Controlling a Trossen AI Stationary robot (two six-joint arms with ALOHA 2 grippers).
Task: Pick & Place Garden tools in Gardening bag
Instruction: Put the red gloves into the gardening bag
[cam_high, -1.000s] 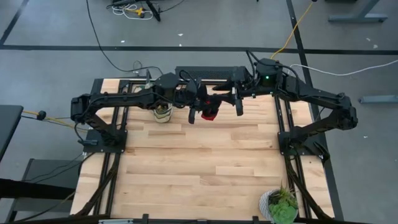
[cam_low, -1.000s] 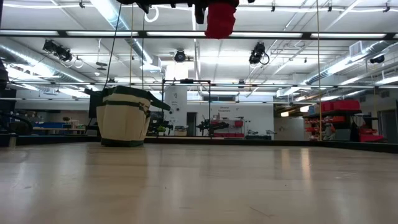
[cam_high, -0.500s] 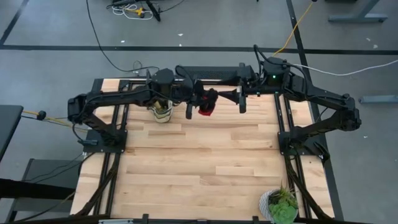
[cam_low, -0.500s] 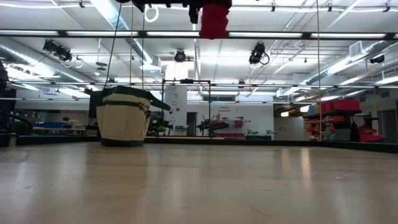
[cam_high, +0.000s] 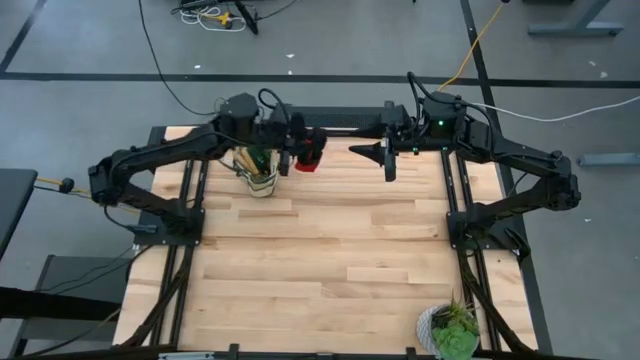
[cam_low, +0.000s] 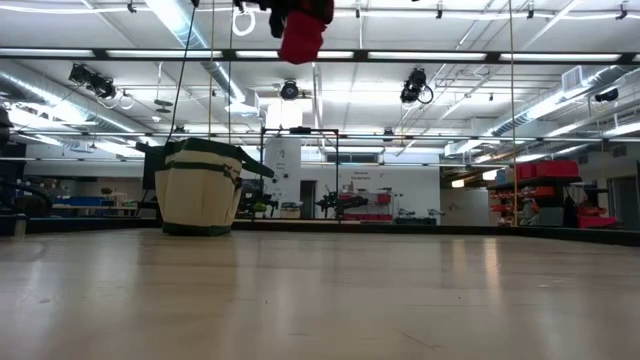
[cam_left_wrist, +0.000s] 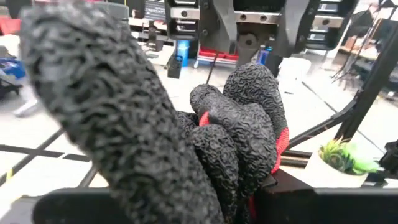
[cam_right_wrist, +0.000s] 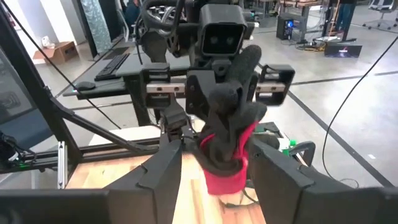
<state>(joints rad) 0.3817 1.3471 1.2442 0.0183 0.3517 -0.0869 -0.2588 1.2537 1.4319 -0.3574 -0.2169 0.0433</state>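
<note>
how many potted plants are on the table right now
1: the potted plant stands at the table's near right corner. The gardening bag at the far left holds tools, not a plant.

We see a beige canvas bag (cam_low: 199, 199) standing upright on the wooden table (cam_low: 320, 300), far left. High above, a red glove (cam_low: 303, 35) hangs from a dark gripper (cam_low: 285, 10).

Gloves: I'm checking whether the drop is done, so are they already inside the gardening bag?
No, the gloves hang in the left pincer, raised beside the gardening bag, not in it.
</note>
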